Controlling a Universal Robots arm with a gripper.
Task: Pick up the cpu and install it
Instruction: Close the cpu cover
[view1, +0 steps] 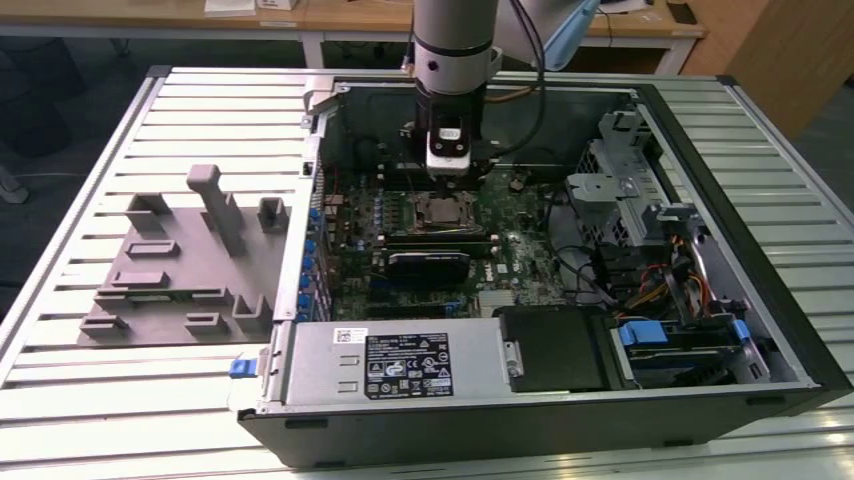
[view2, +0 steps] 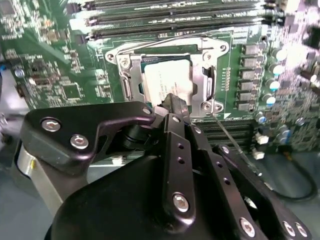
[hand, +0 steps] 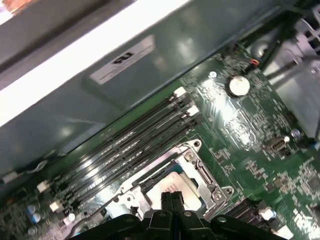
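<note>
Slatted table (view1: 120, 410), open PC case (view1: 534, 430) on it. The cpu (view2: 165, 80) lies flat in its far-side socket (view2: 122, 75), so it looks seated. The gripper (view2: 174, 102) is just above, jaws closed, empty.

On the worktop (view1: 120, 420) the open computer case (view1: 534, 432) lies to the exterior view's right of the tray block (view1: 174, 280), and inside it the cpu (view2: 167, 82) sits in the socket (view2: 125, 70) on the motherboard (view2: 50, 60), beside the memory slots (hand: 130, 145), with the claw (view2: 175, 104) just above it.
</note>
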